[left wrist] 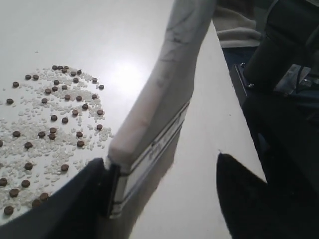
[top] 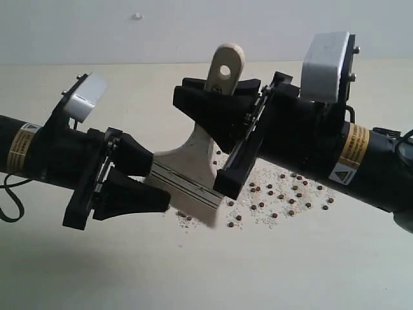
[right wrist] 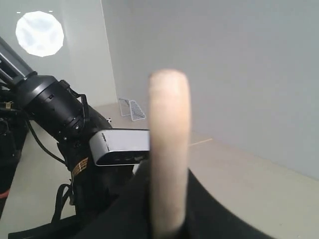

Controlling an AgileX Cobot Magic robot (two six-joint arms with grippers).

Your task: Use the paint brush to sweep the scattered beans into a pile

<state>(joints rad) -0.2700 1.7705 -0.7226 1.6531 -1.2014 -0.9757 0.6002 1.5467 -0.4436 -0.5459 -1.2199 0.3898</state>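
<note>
Gripped by its handle in the right gripper's (top: 210,106) fingers, the paint brush (top: 193,158) is angled bristles-down beside the scattered beans (top: 284,194) on the tabletop (top: 97,271), seemingly for sweeping, the left gripper's (top: 160,183) fingers spread open at its ferrule.

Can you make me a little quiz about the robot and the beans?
1. True or false: the beans lie scattered among white crumbs.
2. Fill in: the left gripper has its jaws ____.
3. Who holds the paint brush? A the left gripper, B the right gripper, C nobody.
Key: 1 true; 2 open; 3 B.
</note>
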